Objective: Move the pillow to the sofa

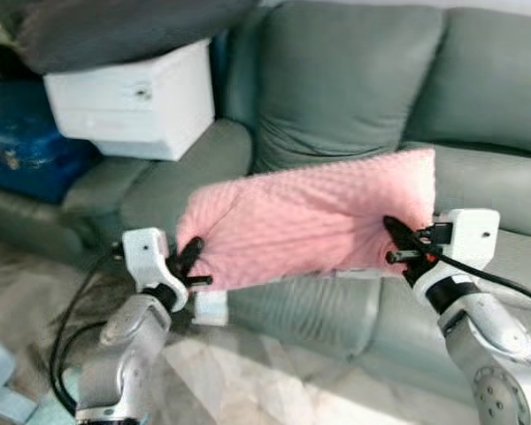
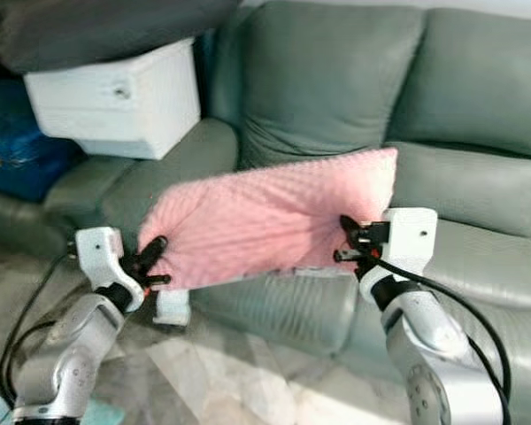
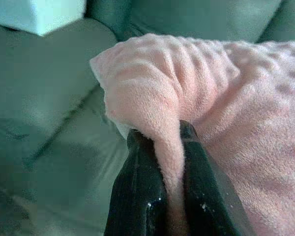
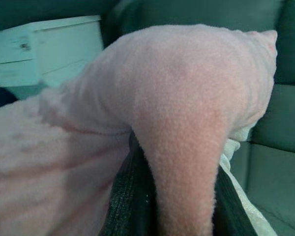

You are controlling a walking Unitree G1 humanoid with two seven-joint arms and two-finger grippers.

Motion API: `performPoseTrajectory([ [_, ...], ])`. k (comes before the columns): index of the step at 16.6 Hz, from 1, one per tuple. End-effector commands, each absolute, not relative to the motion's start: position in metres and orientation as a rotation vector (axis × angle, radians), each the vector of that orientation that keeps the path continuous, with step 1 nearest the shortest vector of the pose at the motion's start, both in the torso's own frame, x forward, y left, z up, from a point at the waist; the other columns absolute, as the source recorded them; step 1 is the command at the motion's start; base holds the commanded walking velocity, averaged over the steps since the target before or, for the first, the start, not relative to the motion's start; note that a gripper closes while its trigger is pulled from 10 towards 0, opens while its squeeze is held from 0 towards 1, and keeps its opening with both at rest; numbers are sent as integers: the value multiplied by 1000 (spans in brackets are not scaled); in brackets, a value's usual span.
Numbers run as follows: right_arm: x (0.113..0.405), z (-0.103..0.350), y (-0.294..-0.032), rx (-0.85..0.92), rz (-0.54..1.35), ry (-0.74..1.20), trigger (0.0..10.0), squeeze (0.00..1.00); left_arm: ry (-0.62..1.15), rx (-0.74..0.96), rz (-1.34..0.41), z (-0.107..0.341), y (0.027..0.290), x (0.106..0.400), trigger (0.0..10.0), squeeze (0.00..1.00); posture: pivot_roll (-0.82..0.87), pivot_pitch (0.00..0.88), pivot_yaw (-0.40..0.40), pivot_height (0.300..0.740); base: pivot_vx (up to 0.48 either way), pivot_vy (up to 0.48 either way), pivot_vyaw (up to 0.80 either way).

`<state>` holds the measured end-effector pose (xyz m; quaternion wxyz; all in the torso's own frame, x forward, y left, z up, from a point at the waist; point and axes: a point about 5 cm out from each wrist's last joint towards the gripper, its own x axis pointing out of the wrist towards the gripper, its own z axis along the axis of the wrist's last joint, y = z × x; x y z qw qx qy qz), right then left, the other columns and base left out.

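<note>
- Two grippers carry the pillow (image 1: 311,217) in the air before the sofa (image 1: 354,97); this looks like the carrying step.
- At 9 o'clock, the left gripper (image 1: 193,264) pinches the pillow's edge between closed fingers.
- At 3 o'clock, the right gripper (image 1: 398,241) clamps the other edge.
- Next move, probably: reach forward over the seat, lower, release.

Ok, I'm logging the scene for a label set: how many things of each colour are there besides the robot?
Pink: 1, the pillow
Grey-green: 1, the sofa
White: 1, the box
Blue: 1, the case
Dark grey: 1, the cushion
Total: 5
</note>
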<state>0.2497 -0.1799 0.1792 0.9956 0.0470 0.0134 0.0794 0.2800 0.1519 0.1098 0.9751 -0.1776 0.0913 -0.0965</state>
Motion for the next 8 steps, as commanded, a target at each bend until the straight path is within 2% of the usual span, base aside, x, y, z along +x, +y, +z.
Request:
performPoseTrajectory([
  [1,249,186,-178,92,170,-6,10000,0,180,-358,-166,113,159,282,10000,0,-211,0,40,740,0,0,-800],
  [2,249,186,-178,96,170,-7,10000,0,182,-360,-164,113,159,282,10000,0,-211,0,40,740,0,0,-800],
  [6,248,186,-178,94,168,-6,10000,0,199,-394,-146,111,159,282,10000,0,-214,0,41,740,0,0,0],
  [8,248,184,-178,97,164,11,10000,0,202,-403,-139,111,160,283,10000,0,-215,0,40,740,0,0,-800],
])
